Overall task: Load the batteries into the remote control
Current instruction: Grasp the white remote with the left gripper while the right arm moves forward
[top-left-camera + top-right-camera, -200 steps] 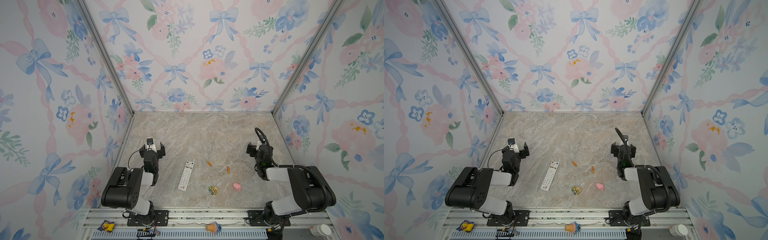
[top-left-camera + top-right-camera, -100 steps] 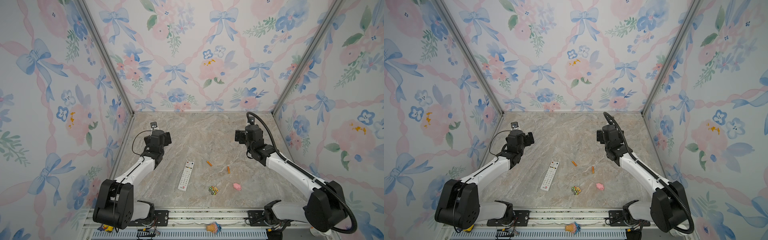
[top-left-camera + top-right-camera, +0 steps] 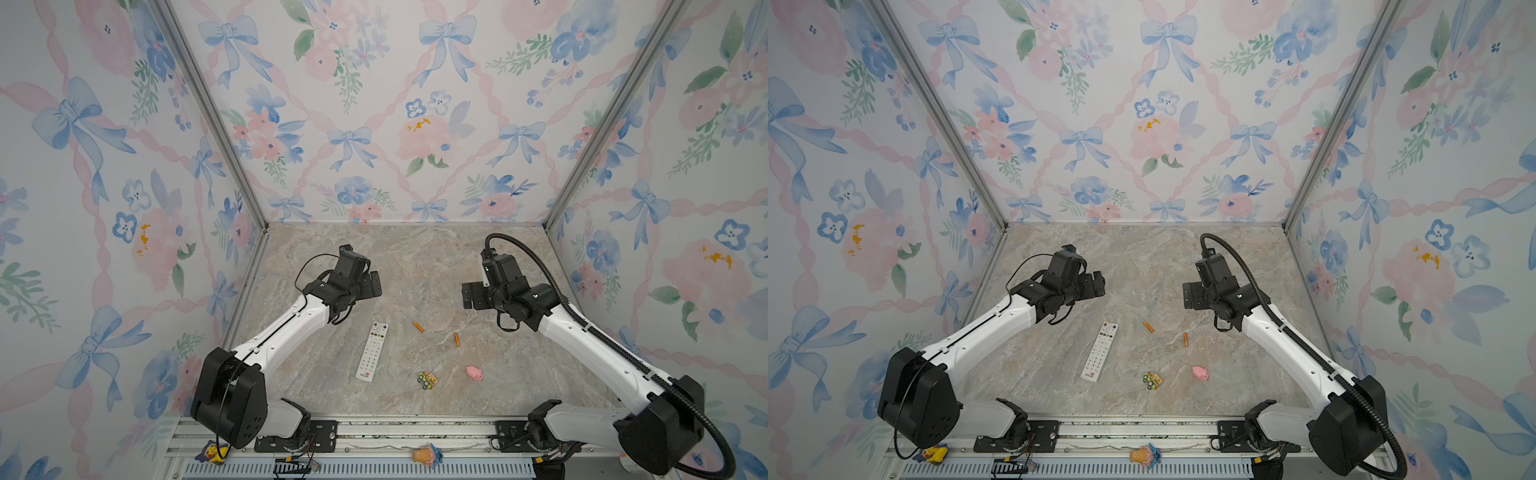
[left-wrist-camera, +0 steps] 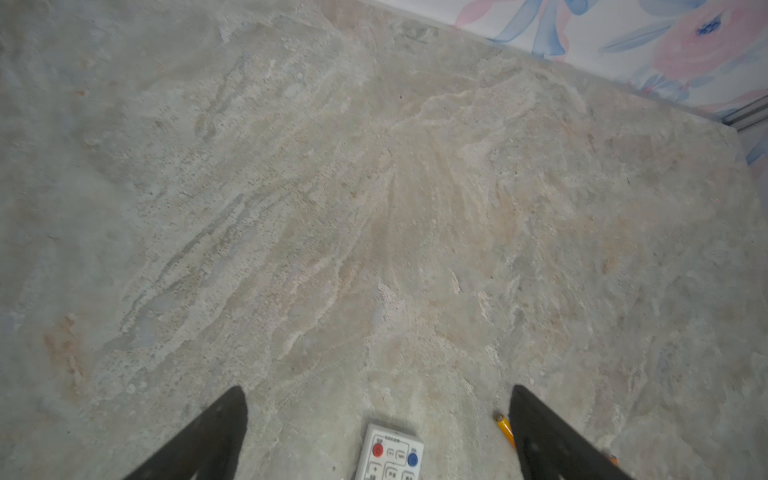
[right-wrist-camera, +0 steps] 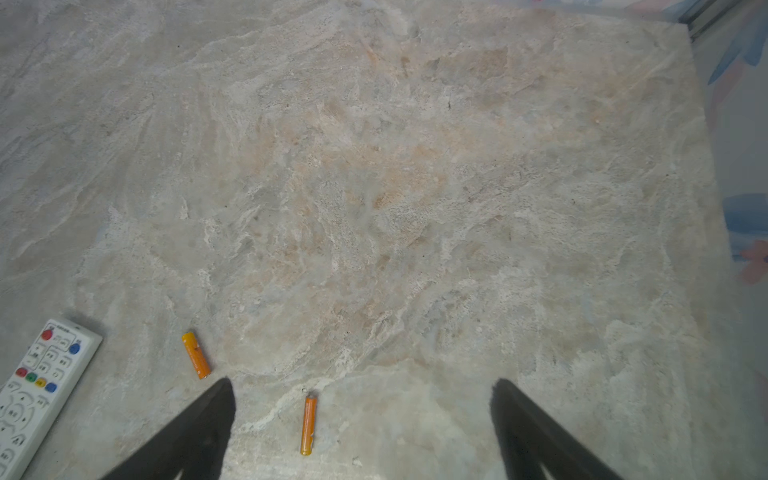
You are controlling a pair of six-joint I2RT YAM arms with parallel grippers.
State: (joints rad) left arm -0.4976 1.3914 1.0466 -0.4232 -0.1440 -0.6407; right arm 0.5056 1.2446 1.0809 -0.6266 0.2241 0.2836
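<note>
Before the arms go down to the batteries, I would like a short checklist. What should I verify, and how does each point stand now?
1. Left gripper open and empty: ok.
2. Right gripper open and empty: ok.
3. Remote control back up for loading: not ok, buttons face up.
4. Battery nearer the remote and other battery loose on the table, not touching: ok.
5. Pink pig and toy car clear of both batteries: ok.
6. Which battery end is plus: cannot tell.
</note>
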